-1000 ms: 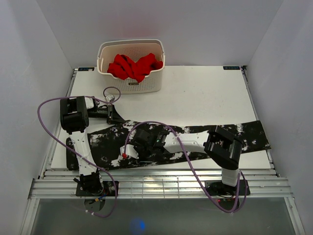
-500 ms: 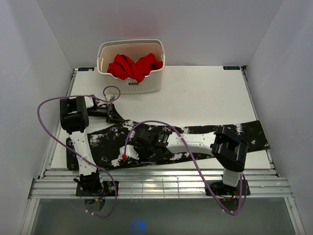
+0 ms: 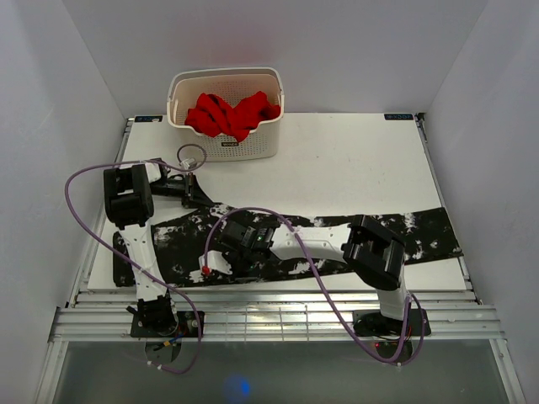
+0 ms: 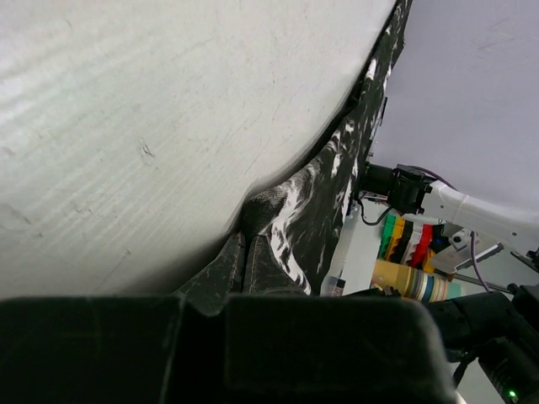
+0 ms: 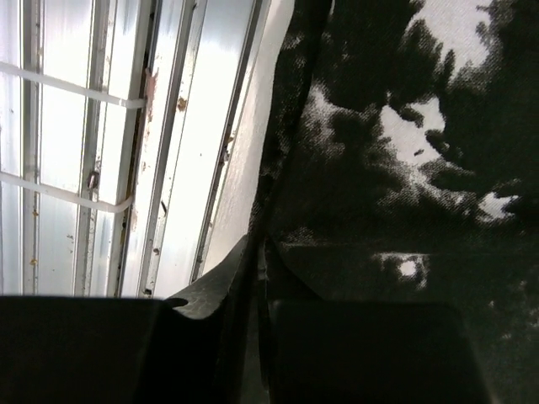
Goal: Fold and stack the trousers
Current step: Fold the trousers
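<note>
The right arm has leaned its elbow slightly toward 9 o'clock and kept its claw in place on the cloth. The left arm has barely shifted.

From where I stand, the trousers (image 3: 337,240) lie stretched flat in a long band across the near part of the table (image 3: 354,168), running from about 8 o'clock to 4 o'clock. The right gripper (image 5: 257,252) is clenched on their near hem, right at the table's lip around 7 o'clock. The left gripper (image 4: 244,249) is pinched onto the far edge of the same end, near 9 o'clock, with a small ridge of cloth drawn up into its jaws.

The fabric looks thin, limp and light. It should drape and trail rather than hold a shape, and the long free leg toward 4 o'clock will likely drag across the table. Gripping the two edges of one end, as both claws do now, seems the sensible hold for carrying that end over.

The basket (image 3: 223,150) with the red garment (image 3: 232,114) sits well apart at 11 o'clock.
</note>
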